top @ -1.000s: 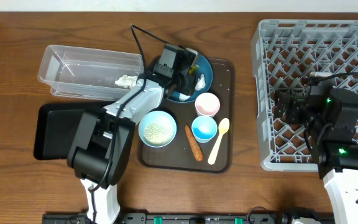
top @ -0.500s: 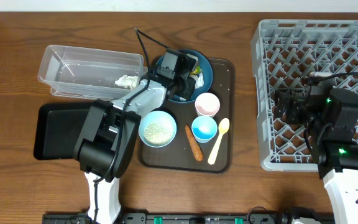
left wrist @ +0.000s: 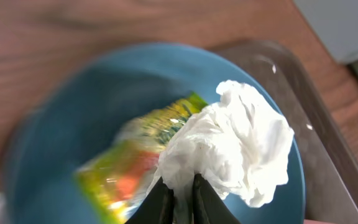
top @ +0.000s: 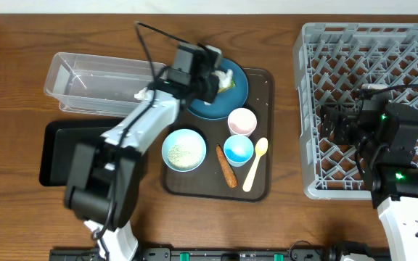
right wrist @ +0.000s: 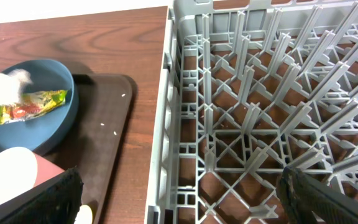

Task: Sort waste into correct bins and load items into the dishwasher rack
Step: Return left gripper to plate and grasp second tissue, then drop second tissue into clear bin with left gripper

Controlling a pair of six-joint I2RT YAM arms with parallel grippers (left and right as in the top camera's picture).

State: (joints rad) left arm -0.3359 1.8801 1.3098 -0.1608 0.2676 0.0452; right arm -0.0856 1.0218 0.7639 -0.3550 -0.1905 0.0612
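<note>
Crumpled white tissue (left wrist: 247,137), pinched by one edge in the clenched jaws of the left gripper (left wrist: 178,190), is coming up off the dark blue round plate (left wrist: 61,124). A second ago those jaws were still closing over it. The small yellow-green wrapper (left wrist: 129,162) is staying behind on the plate. This waste item is probably heading for the clear plastic rectangular tub (top: 100,76) nearby. The right gripper (top: 334,123) is hanging spread wide and empty over the large square grey lattice dishwasher rack (top: 369,43).
</note>
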